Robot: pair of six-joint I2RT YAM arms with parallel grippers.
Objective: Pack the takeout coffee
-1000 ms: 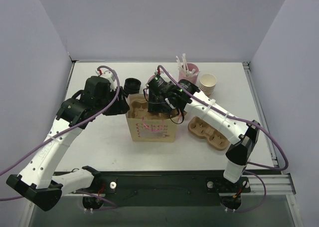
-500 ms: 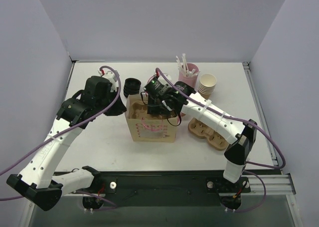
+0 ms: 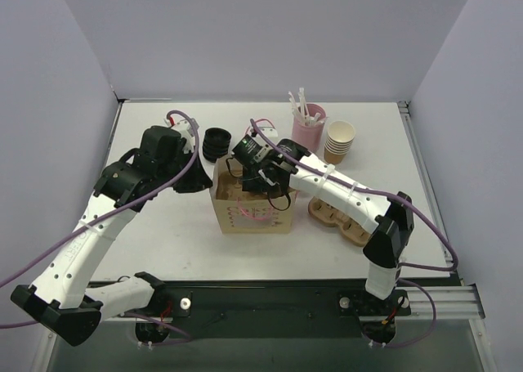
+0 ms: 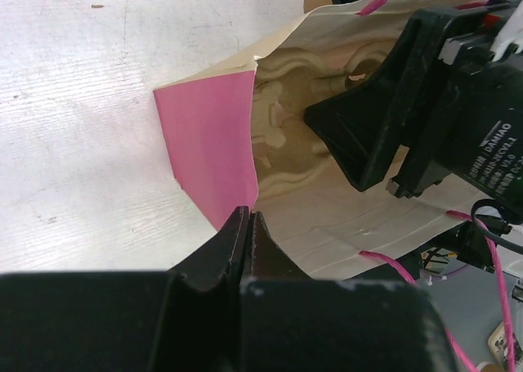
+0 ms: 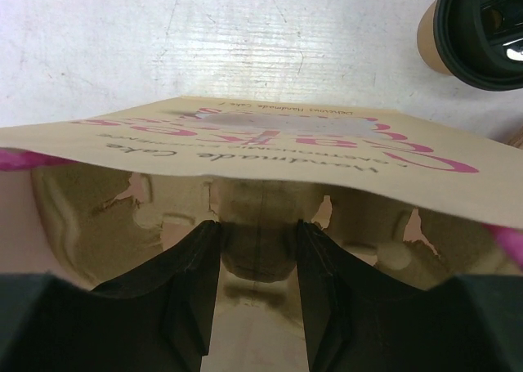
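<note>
Your left hand (image 4: 245, 229) is clamping shut on the paper bag (image 3: 253, 212), pinching the rim at its left side where the pink gusset is folding in, and the mouth is gaping wide. Your right hand (image 5: 257, 229) is reaching down into the bag from above with its fingers apart. They are straddling a moulded hump of the pulp carrier (image 5: 90, 217) sitting inside the bag; cannot tell whether they are squeezing that hump or just flanking it. The takeout coffee (image 5: 478, 24) is standing upright on the table (image 5: 245, 37) just behind the bag's right part, lid on. It is outside the bag and neither hand is touching it. A second carrier (image 3: 339, 217) is lying to the right of the bag. A pink cup of straws (image 3: 308, 127) and a stack of lidless cups (image 3: 340, 141) are sitting beyond the bag's far right corner.
</note>
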